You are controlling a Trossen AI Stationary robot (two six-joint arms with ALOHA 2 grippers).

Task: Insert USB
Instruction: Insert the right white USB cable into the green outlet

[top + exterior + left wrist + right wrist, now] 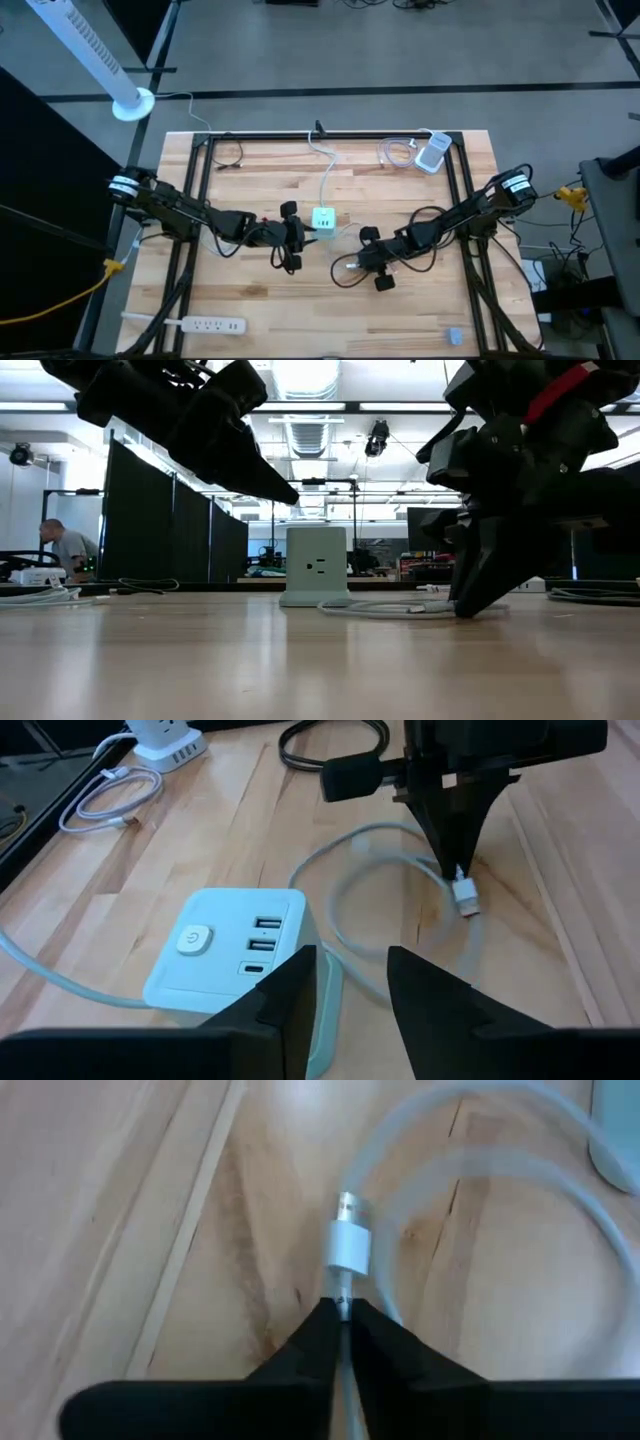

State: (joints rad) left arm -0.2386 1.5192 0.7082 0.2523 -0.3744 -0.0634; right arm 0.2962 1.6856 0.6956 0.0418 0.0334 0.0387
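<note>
The USB plug (350, 1245) is lying on the table (260, 310) near its middle, with the right gripper (342, 1312) clamped on the cable (520, 1200) just behind it. The left gripper (352, 982) is held with fingers apart beside the charging cube (225, 955), which stands at the table's centre.

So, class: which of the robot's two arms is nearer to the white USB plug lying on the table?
Right. The right tool is shut on the cable just behind the USB plug. The left tool hovers by the charger cube, apart from the plug.
</note>
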